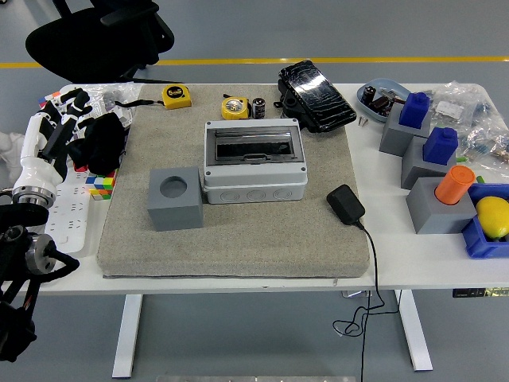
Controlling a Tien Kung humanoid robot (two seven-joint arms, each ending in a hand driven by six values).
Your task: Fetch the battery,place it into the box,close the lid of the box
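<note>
The grey box (253, 163) stands in the middle of the grey mat (238, 231), with its dark see-through lid lying down flat over the opening. A small black battery (258, 107) stands upright on the table behind the box, next to a yellow round tape measure (234, 107). My left hand (62, 126) is at the table's far left edge, over the power strip, far from the box. Its fingers are relaxed and hold nothing. The right arm is out of view.
A grey cube with a round hole (175, 198) touches the box's left side. A black adapter (345, 204) with its cable lies on the mat's right. A black pouch (315, 95), grey blocks (429, 163) and a blue tray (481, 239) stand at the right. A black cloth (99, 143) lies at the left.
</note>
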